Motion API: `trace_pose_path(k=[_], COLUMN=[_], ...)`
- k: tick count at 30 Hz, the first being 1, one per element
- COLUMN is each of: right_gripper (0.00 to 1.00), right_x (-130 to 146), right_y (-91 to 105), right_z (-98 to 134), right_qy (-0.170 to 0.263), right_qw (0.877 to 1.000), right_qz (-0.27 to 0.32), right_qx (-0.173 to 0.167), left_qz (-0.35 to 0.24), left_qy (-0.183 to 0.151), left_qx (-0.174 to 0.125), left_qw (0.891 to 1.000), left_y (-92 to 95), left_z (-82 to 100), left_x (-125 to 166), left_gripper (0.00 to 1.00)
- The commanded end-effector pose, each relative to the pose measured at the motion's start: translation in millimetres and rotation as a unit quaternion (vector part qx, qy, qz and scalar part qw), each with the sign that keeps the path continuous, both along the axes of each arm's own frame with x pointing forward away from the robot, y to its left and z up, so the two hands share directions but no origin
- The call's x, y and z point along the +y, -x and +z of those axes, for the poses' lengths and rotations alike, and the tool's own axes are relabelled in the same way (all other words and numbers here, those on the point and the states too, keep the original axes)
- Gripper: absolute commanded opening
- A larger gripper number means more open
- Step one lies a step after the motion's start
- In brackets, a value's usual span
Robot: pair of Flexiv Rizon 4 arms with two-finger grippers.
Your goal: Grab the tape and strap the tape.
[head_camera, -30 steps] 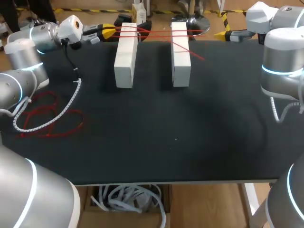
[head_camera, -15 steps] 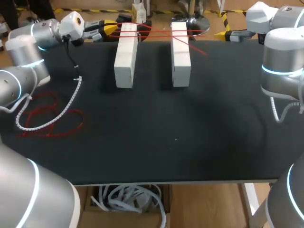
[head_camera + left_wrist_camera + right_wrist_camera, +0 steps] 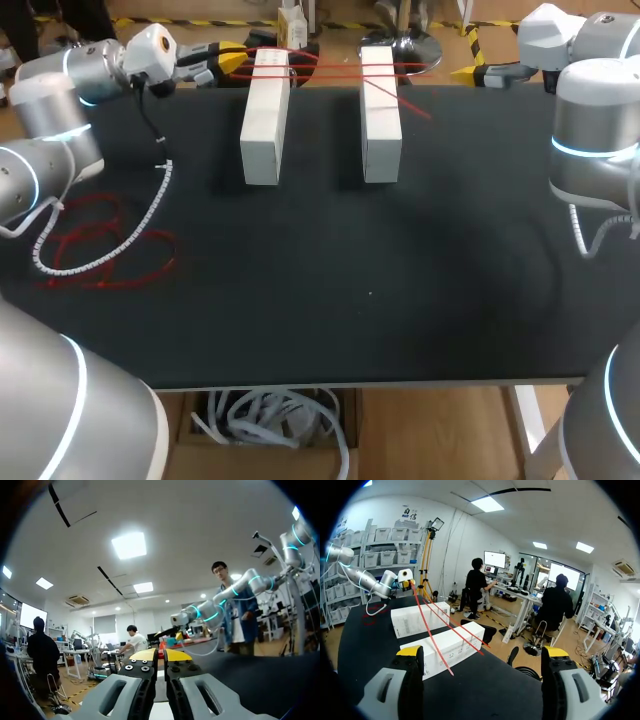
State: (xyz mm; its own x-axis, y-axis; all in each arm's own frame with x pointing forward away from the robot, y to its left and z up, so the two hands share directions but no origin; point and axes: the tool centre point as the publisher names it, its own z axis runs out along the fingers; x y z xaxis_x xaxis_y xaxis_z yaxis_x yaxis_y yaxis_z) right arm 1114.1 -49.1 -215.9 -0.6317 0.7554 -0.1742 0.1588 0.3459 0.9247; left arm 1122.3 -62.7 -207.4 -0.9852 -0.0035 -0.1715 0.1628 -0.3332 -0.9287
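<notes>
Two white blocks, one on the left [image 3: 265, 115] and one on the right [image 3: 380, 115], lie side by side at the far part of the black table [image 3: 330, 300]. Red tape [image 3: 335, 70] runs in a few strands across their far ends, and a loose end trails onto the table past the right block. One strand runs to my left gripper [image 3: 232, 62], which is shut on the tape beyond the left block's far end. In the left wrist view its fingers [image 3: 150, 655] are pressed together. My right gripper [image 3: 482, 655] stands open at the table's far right, holding nothing, with the taped blocks [image 3: 447, 647] ahead of it.
A loose heap of red tape [image 3: 105, 250] lies on the table's left side, with a white spiral cable [image 3: 150, 210] from my left arm draped over it. The near half of the table holds no other objects.
My left gripper has shifted slightly toward the far edge, drawing the held tape strand with it; the loose end past the right block moved a little farther back. The right arm is still.
</notes>
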Motion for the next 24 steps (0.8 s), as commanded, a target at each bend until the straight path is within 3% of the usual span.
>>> trace_pose_path(k=[1, 7, 16, 24], right_gripper=[1.00, 1.00, 1.00, 1.00], right_x=[-0.6, -0.6, -0.6, -0.6], right_y=[-0.2, -0.2, -0.2, -0.2], right_z=[-0.1, -0.1, -0.1, -0.1], right_qy=[0.000, 0.000, 0.000, 0.000], right_qw=[1.000, 1.000, 1.000, 1.000], right_qz=[0.001, 0.001, 0.001, 0.001], right_qx=[0.000, 0.000, 0.000, 0.000], left_qz=[0.013, 0.008, 0.006, 0.005], left_qy=[0.016, 0.043, 0.050, 0.047], left_qx=[-0.003, -0.001, 0.002, 0.015], left_qw=[1.000, 0.999, 0.999, 0.999], left_y=[16.5, 33.8, 55.2, 71.5], left_z=[10.6, 28.1, 60.0, 73.3], left_x=[-8.6, -15.1, -18.9, -19.8], left_gripper=[0.00, 0.00, 0.00, 0.00])
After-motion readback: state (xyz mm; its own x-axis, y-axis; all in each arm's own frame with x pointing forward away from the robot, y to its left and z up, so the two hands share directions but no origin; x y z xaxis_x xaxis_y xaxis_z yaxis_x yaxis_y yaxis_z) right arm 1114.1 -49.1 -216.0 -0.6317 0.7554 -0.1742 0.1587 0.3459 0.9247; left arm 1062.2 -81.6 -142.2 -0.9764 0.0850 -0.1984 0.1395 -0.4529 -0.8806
